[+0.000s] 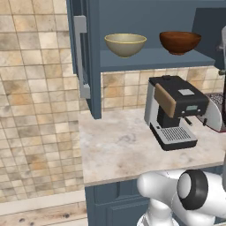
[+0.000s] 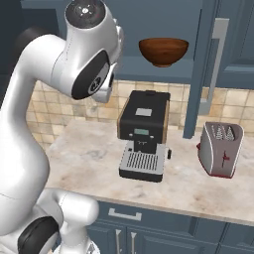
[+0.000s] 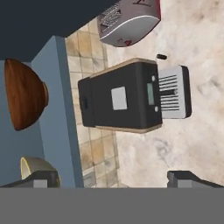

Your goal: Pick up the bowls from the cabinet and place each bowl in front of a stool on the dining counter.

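left base: cabinet (image 1: 88,57) door open, olive bowl (image 1: 125,44) and brown bowl (image 1: 180,42) upright on its shelf, ready for taking | right base: brown bowl (image 2: 163,51) above coffee machine (image 2: 144,134) on worktop (image 2: 89,154) | hand: fingers (image 3: 113,178) spread wide, empty; olive bowl (image 3: 37,168) just beside one tip, brown bowl (image 3: 24,94) farther off.

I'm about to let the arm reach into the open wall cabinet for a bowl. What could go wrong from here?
1. The coffee machine stands right under the shelf; a low approach could likely clip it.
2. The olive-beige bowl and reddish-brown bowl sit near the shelf's front edge; a nudge might tip one off.
3. The open cabinet door narrows the left approach.
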